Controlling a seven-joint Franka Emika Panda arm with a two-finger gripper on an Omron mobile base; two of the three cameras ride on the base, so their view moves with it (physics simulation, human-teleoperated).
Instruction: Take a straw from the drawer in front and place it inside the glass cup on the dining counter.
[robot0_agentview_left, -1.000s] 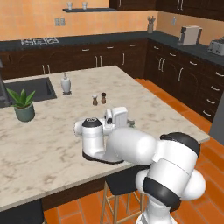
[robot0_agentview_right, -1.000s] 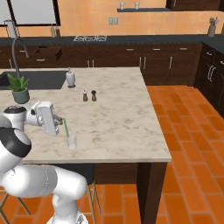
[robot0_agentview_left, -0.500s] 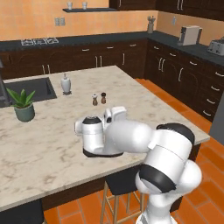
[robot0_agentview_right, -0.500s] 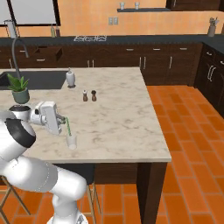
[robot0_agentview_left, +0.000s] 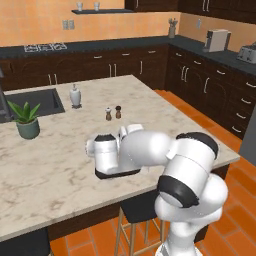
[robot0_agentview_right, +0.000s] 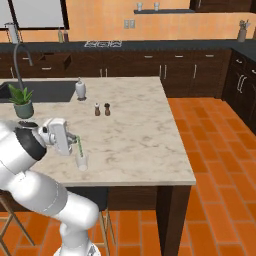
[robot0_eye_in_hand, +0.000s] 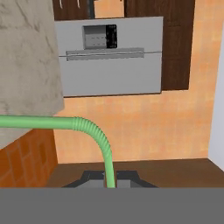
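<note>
Hanging from the closed gripper (robot0_agentview_right: 74, 144), the straw (robot0_agentview_right: 79, 147) is pinched between the fingertips, its green length pointing down toward the glass cup (robot0_agentview_right: 82, 161) just below it near the front edge of the dining counter (robot0_agentview_right: 135, 140). Pepper shakers (robot0_agentview_right: 102, 109), a white soap bottle (robot0_agentview_right: 80, 89) and a potted plant (robot0_agentview_right: 22, 101) stand farther back.

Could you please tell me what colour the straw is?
Light green; the straw shows best in the hand view, bent near its middle.

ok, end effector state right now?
End effector: closed on the straw, held over the glass cup on the dining counter.
</note>
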